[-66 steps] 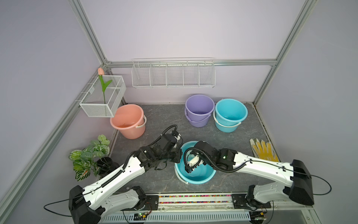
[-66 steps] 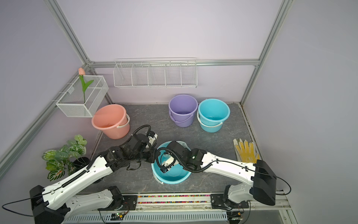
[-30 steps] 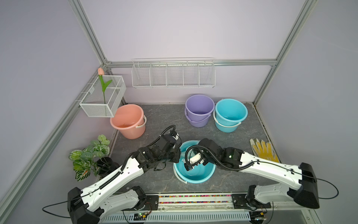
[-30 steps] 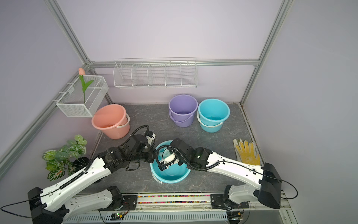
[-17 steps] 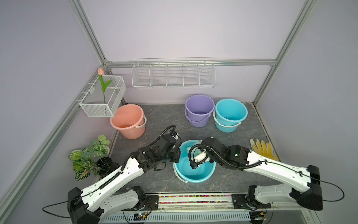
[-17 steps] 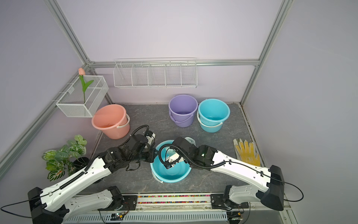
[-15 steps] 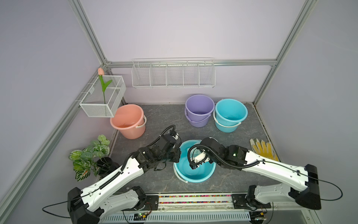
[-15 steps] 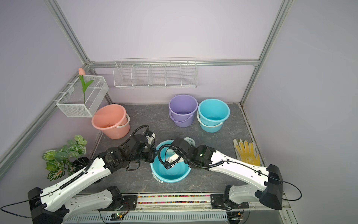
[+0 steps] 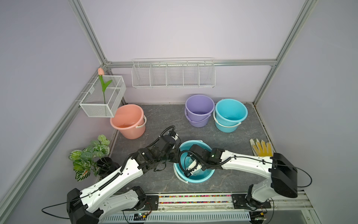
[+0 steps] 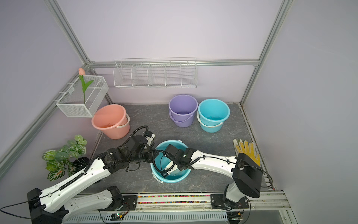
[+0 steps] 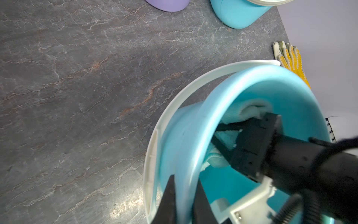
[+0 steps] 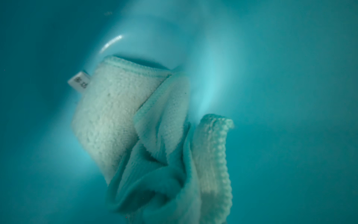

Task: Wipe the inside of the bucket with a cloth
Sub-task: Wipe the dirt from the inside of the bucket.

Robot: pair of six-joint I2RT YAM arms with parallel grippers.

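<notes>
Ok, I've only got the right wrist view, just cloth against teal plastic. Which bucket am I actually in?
Observer: The near teal bucket, the one closest to the arm bases in both top views. A far teal bucket stands at the back beside a purple bucket.
Operator: Is anything steadying it?
Observer: Yes. In the left wrist view the left hand is shut on its rim, one finger inside the wall and one outside.
Operator: And my grip on the cloth?
Observer: The left wrist view shows the right hand down inside the bucket, with the cloth bunched between its fingers.
</notes>
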